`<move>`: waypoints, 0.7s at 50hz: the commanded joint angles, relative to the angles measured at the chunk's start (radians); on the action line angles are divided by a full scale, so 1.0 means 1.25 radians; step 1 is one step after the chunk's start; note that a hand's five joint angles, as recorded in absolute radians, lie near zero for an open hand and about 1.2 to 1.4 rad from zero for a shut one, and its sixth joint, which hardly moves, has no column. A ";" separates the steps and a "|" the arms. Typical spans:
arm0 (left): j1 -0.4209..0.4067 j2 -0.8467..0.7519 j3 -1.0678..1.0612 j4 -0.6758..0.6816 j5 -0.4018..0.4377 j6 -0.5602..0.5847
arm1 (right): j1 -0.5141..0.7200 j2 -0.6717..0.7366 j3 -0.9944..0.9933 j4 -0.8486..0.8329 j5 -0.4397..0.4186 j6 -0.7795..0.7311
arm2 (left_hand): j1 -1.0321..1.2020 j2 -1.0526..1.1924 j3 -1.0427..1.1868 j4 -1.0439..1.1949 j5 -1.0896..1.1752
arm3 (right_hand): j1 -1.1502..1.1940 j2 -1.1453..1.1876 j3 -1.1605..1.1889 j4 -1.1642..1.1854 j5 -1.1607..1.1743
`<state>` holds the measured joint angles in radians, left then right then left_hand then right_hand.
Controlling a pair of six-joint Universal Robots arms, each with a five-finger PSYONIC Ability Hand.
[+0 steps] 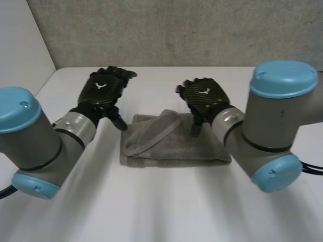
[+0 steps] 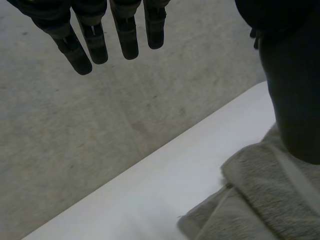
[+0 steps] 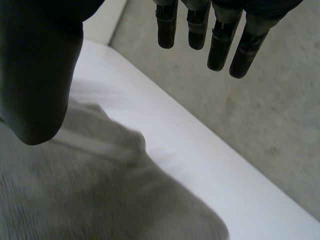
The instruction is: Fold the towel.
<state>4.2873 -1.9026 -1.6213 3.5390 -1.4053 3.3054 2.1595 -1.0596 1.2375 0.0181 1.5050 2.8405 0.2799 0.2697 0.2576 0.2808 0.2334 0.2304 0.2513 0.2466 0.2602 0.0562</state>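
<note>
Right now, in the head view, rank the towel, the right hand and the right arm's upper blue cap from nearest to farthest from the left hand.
1. Towel: nearest, its left corner right beside the thumb of the left hand.
2. Right hand: across the towel, over its right part.
3. Blue cap: farthest, beyond the right hand, on the right arm.

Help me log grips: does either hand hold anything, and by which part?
Nothing is held. The left hand and the right hand are both open, clear of the towel.
</note>
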 commanded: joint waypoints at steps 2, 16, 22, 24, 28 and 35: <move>-0.094 -0.093 0.077 -0.001 -0.028 0.000 | -0.066 -0.008 0.084 0.010 -0.009 -0.003 | -0.053 -0.045 -0.035 -0.054 -0.156 | -0.045 -0.061 -0.058 -0.069 -0.045; -0.154 -0.324 0.261 -0.025 -0.027 0.010 | -0.127 -0.021 0.247 -0.039 -0.079 -0.041 | -0.048 -0.040 -0.031 -0.049 -0.151 | 0.005 -0.012 -0.008 -0.019 0.005; -0.153 -0.414 0.337 -0.032 -0.031 0.020 | -0.137 -0.017 0.308 -0.119 -0.079 -0.065 | -0.039 -0.031 -0.021 -0.040 -0.141 | 0.121 0.104 0.108 0.097 0.120; -0.151 -0.429 0.352 -0.032 -0.034 0.021 | -0.141 -0.015 0.318 -0.138 -0.077 -0.072 | -0.037 -0.029 -0.019 -0.037 -0.139 | 0.156 0.139 0.143 0.132 0.156; -0.141 -0.454 0.385 -0.031 -0.079 0.024 | -0.141 -0.006 0.328 -0.168 -0.070 -0.078 | -0.023 -0.015 -0.005 -0.023 -0.125 | 0.215 0.198 0.202 0.191 0.215; -0.100 -0.449 0.388 -0.027 -0.153 0.022 | -0.141 0.044 0.321 -0.201 -0.046 -0.106 | 0.001 0.009 0.019 0.000 -0.102 | 0.390 0.374 0.377 0.367 0.390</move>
<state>4.1205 -2.4715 -1.1374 3.5015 -1.5263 3.3345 1.9813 -1.0573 1.6499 -0.2044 1.4228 2.7364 0.2840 0.2988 0.2973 0.2837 0.3062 0.5967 0.5924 0.5932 0.5920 0.4251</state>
